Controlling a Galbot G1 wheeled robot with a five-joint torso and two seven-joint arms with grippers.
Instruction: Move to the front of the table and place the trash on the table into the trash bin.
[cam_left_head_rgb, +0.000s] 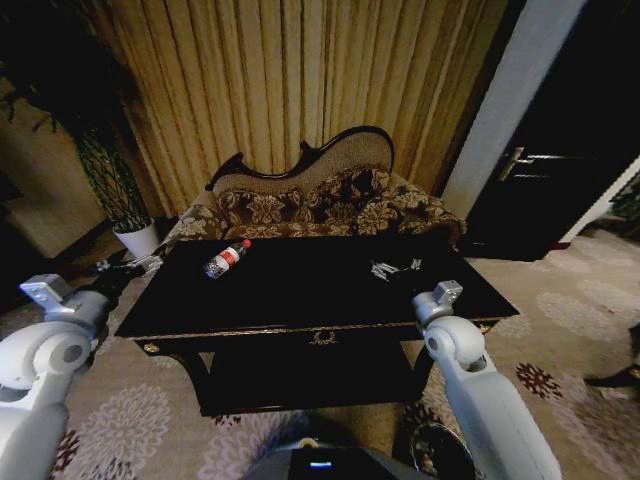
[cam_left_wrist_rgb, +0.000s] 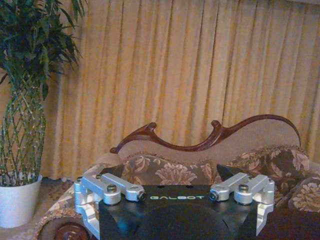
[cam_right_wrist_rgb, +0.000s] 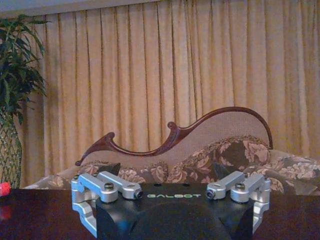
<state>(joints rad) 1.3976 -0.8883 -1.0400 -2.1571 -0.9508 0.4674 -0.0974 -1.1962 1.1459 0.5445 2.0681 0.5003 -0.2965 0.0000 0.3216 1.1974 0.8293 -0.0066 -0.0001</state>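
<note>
Left gripper (cam_left_wrist_rgb: 175, 200) and right gripper (cam_right_wrist_rgb: 171, 196) fingers spread, empty; bottle (cam_left_head_rgb: 226, 258) lies well ahead of left fingers on surface (cam_left_head_rgb: 300, 290). Best to close in squarely before reaching, keeping fingers wide

Long gold curtains (cam_left_head_rgb: 300, 80) hang in folds across the back wall. Before them stands a sofa (cam_left_head_rgb: 320, 205) with a curved dark wood back and flowered brown cushions. A tall plant (cam_left_wrist_rgb: 25, 100) in a white pot (cam_left_wrist_rgb: 17, 202) stands at one end. Floral carpet (cam_left_head_rgb: 560, 340) covers the floor, and a dark door (cam_left_head_rgb: 560, 170) shows beyond a white post (cam_left_head_rgb: 520, 90).
</note>
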